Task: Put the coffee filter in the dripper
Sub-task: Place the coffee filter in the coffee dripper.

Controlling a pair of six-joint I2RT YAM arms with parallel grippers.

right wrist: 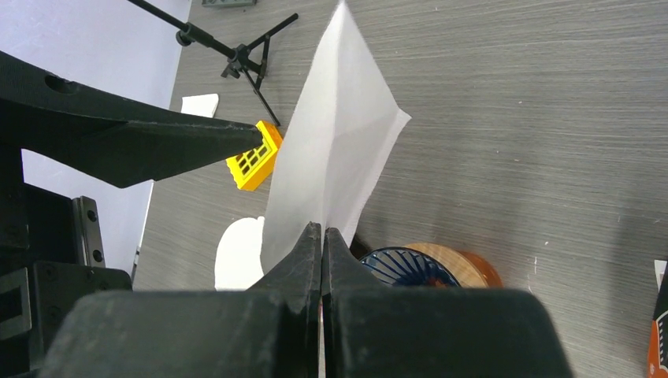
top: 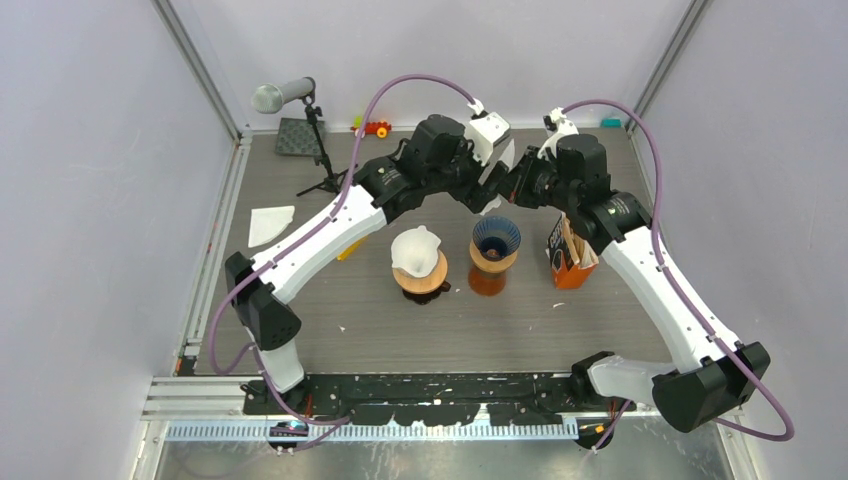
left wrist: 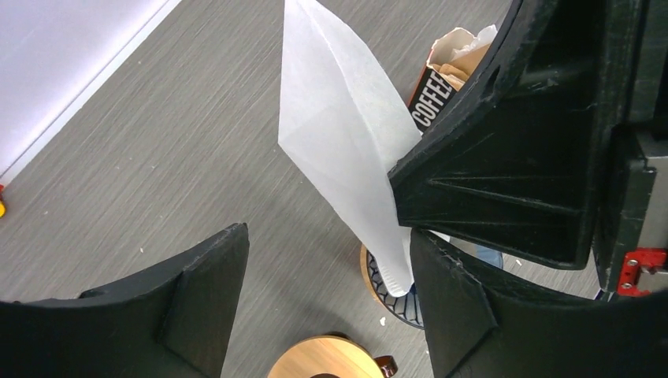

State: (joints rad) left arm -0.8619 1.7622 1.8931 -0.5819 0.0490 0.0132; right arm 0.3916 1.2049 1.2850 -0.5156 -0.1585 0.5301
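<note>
A white paper coffee filter (right wrist: pixel 331 150) is pinched in my right gripper (right wrist: pixel 323 230), which is shut on its lower edge. It hangs in the air above the blue ribbed dripper (right wrist: pixel 402 268), which sits on an amber carafe (top: pixel 488 278). In the left wrist view the filter (left wrist: pixel 346 150) hangs point down beside my left gripper's right finger (left wrist: pixel 449 299). My left gripper (left wrist: pixel 327 232) is open and holds nothing. In the top view both grippers meet over the back of the blue dripper (top: pixel 496 238), left (top: pixel 488 190) and right (top: pixel 516 186).
A second dripper (top: pixel 418 255) with a white filter in it stands on a wooden collar left of the blue one. A coffee filter box (top: pixel 570 260) stands to the right. A microphone stand (top: pixel 315 140), loose filters (top: pixel 270 224) and a yellow toy (right wrist: pixel 254 156) lie to the left.
</note>
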